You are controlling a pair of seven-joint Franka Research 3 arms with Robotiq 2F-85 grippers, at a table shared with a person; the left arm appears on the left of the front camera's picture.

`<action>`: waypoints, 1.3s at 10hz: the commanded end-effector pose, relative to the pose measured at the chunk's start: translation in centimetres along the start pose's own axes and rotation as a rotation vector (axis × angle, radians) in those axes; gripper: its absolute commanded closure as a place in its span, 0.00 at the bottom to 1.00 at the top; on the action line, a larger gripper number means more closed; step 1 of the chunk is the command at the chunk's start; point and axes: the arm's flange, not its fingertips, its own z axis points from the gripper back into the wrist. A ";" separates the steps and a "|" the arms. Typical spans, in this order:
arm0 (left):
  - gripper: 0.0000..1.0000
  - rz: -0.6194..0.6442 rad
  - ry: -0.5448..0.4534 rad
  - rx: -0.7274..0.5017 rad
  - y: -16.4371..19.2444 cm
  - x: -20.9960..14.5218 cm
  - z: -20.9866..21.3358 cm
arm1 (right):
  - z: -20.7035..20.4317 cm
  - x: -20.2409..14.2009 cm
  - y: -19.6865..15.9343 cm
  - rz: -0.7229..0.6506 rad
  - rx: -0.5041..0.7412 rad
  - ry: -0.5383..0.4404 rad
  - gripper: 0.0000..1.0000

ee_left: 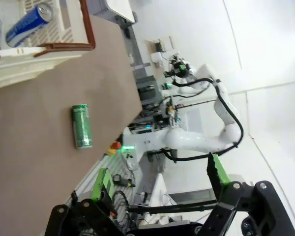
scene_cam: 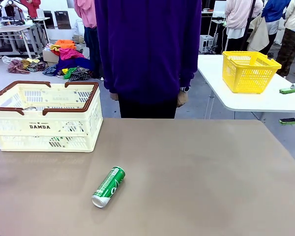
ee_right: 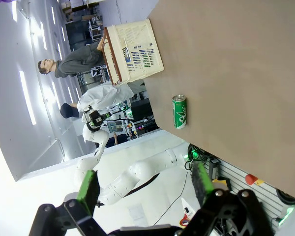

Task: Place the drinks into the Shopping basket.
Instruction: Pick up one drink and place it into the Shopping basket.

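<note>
Both jaws gape empty; green can [scene_cam: 108, 187] lies on table [scene_cam: 211, 177], well apart from them.

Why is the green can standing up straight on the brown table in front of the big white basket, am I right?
Not quite. The green can is lying on its side, not standing up, as the front view shows. The rest holds: it is on the brown table, out in front of the big white basket.
</note>
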 end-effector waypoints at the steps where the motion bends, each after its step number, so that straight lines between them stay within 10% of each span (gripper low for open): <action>1: 0.00 -0.080 -0.016 0.211 -5.4 -4.1 -5.1 | 0.1 0.0 0.2 0.014 0.014 -0.003 0.00; 8: 0.00 -0.544 0.389 0.664 -8.4 -14.6 -30.1 | 0.1 0.0 0.2 0.014 0.014 -0.003 0.00; 12: 0.00 -0.610 0.282 0.782 -4.7 -13.8 -36.0 | 0.1 0.0 0.2 0.014 0.014 -0.003 0.00; 13: 0.00 -0.572 0.430 0.712 -9.3 -13.2 -36.2 | 0.1 0.0 0.2 0.014 0.014 -0.003 0.00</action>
